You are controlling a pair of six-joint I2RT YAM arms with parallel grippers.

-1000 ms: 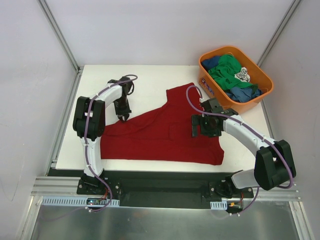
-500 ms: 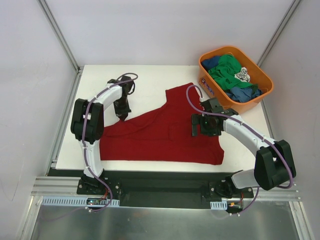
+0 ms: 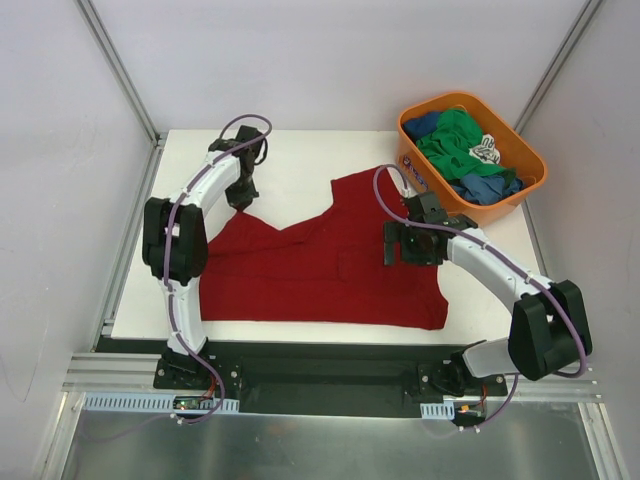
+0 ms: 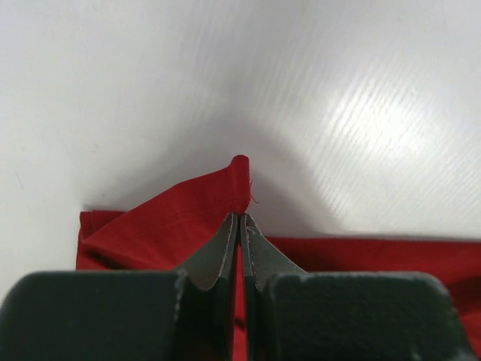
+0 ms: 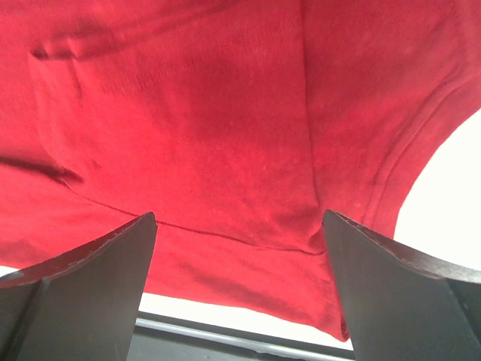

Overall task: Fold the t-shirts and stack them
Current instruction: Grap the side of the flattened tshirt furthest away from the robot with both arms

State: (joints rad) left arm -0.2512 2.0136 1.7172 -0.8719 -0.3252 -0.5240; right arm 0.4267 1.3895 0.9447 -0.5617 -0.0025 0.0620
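Dark red cotton across the white table (image 3: 300,155): the large t-shirt (image 3: 330,265) lies spread and mostly flat at the middle of the work surface, with no fold in it yet. The left gripper (image 4: 240,218) has its fingers pressed together on one corner of the cloth, holding it at the table's far left. The right gripper (image 3: 412,245) is poised over the shirt's right half with fingers spread wide and nothing between them; whether it touches the fabric cannot be told. At the far right the orange plastic tub (image 3: 415,170) holds the green tee (image 3: 455,140) and the blue tee (image 3: 485,188) in a heap. Judged from this, the job is at its opening stage. One shirt is being laid out, every fold remains to be made, and no stack exists.
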